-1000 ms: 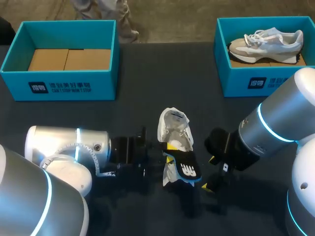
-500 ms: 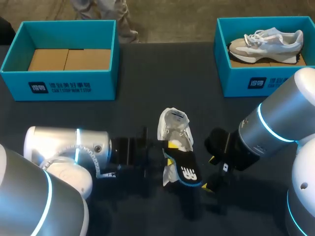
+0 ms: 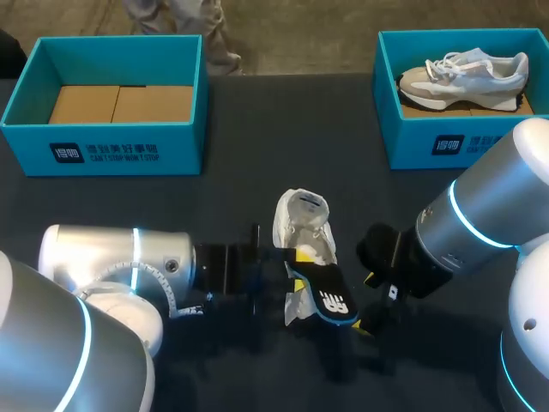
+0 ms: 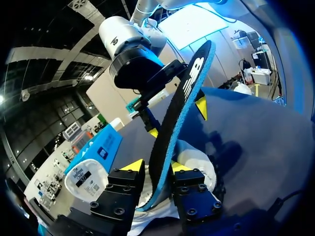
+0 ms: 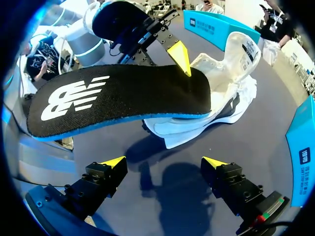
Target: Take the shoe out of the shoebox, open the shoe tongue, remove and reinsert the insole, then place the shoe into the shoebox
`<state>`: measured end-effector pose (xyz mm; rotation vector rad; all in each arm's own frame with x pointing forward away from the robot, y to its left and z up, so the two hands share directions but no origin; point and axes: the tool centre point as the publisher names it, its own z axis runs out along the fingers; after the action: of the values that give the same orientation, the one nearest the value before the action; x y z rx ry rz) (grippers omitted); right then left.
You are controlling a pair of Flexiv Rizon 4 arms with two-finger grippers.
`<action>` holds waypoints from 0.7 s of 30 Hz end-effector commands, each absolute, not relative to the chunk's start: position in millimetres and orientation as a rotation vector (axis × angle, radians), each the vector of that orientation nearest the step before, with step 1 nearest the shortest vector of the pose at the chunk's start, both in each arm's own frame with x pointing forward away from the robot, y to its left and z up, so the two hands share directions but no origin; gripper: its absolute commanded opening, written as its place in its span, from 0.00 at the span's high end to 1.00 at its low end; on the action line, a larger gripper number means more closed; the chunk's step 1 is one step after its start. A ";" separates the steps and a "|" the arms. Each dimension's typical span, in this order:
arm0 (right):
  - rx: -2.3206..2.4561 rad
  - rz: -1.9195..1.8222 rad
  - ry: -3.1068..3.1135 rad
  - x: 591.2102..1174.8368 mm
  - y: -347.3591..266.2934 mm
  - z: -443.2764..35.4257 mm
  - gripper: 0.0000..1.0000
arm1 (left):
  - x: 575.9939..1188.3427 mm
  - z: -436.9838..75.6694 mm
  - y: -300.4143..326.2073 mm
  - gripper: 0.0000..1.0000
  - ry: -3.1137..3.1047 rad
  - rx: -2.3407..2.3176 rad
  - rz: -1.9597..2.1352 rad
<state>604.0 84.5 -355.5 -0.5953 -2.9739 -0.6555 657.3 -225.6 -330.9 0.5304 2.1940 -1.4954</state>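
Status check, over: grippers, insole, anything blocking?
Left gripper shut on insole, held above white shoe. Right gripper open, empty, near insole. Nothing blocking.

White fabric shoe (image 3: 302,230) mid-bench, opening gaping upward. Black insole (image 3: 326,294), blue underside, white logo: out of the shoe, pinched edgewise in the left claw (image 4: 155,165), one end over the opening, logo end free. Open teal shoebox (image 3: 111,146) far left: bare cardboard floor. Second teal shoebox (image 3: 429,142) far right holds a grey-white sneaker (image 3: 463,73).
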 end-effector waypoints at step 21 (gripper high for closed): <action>-0.596 -0.657 -2.975 602.7 84.2 -355.6 0.00 | 664.3 -329.3 -237.1 0.78 2.254 0.509 -1.411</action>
<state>604.0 84.5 -355.5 -0.5953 -2.9739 -0.6555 662.3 -231.9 -329.5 0.5097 2.2431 -1.4234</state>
